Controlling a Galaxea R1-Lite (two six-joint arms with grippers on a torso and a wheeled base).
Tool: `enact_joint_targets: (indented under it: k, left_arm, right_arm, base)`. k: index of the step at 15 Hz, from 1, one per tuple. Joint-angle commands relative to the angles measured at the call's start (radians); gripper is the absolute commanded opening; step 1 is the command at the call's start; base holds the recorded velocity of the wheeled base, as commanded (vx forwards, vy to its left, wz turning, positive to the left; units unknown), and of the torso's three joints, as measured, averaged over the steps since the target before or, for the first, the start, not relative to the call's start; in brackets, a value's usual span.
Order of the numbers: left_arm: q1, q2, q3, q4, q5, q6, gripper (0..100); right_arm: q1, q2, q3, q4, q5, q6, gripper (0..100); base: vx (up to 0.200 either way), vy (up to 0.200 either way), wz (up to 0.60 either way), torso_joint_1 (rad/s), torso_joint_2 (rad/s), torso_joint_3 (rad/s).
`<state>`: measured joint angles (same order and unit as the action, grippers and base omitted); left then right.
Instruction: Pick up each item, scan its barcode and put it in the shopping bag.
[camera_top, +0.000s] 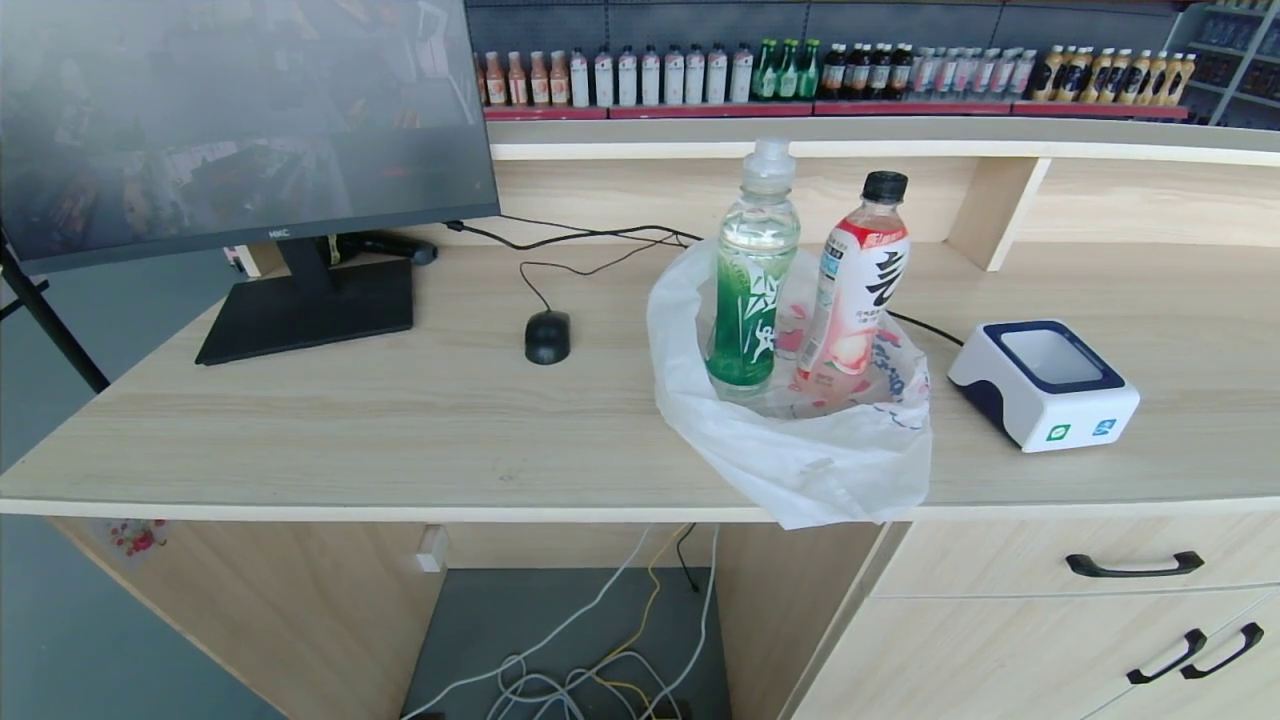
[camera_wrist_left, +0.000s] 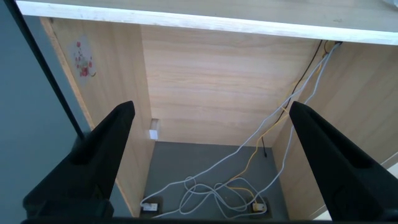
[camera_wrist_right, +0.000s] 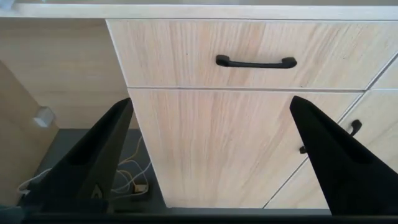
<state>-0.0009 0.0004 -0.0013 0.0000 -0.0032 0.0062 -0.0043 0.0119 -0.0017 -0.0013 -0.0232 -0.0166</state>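
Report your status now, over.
Left claw open, right claw open, both empty. Green bottle and pink bottle upright in bag. Scanner beside bag, nothing blocking.

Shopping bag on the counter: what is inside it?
Two upright bottles: a green-labelled bottle and a black-capped pink bottle. The shopping bag has crumpled front folds that cover part of its floor.

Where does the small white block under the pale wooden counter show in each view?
Head view: small white block in the kneehole, just below the pale wooden counter's front edge.
Left wrist view: block in the panel corner, above tangled floor cables.
Right wrist view: block beside the drawer cabinet.
Shared landmark: that counter edge.
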Motion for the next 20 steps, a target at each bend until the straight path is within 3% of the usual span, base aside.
enact_joint_targets:
  k: [1, 3, 8, 20]
  left_arm:
    - [0.001, 0.000, 0.000, 0.000, 0.000, 0.000, 100]
    - [0.001, 0.000, 0.000, 0.000, -0.001, 0.000, 100]
    - [0.001, 0.000, 0.000, 0.000, 0.000, 0.000, 100]
    - [0.001, 0.000, 0.000, 0.000, 0.000, -0.003, 100]
  right_arm:
    - [-0.003, -0.012, 0.000, 0.000, 0.000, 0.030, 100]
    - [-0.003, -0.012, 0.000, -0.002, 0.000, 0.037, 100]
    - [-0.003, -0.012, 0.002, 0.000, 0.000, 0.030, 100]
    - [-0.003, -0.012, 0.002, -0.002, 0.000, 0.029, 100]
  base:
    - [-0.200, 0.000, 0.00, -0.002, 0.01, -0.002]
    - [-0.200, 0.000, 0.00, 0.010, 0.00, 0.000]
    - [0.000, 0.000, 0.00, 0.000, 0.00, 0.000]
    - [0.000, -0.200, 0.00, 0.006, 0.00, 0.003]
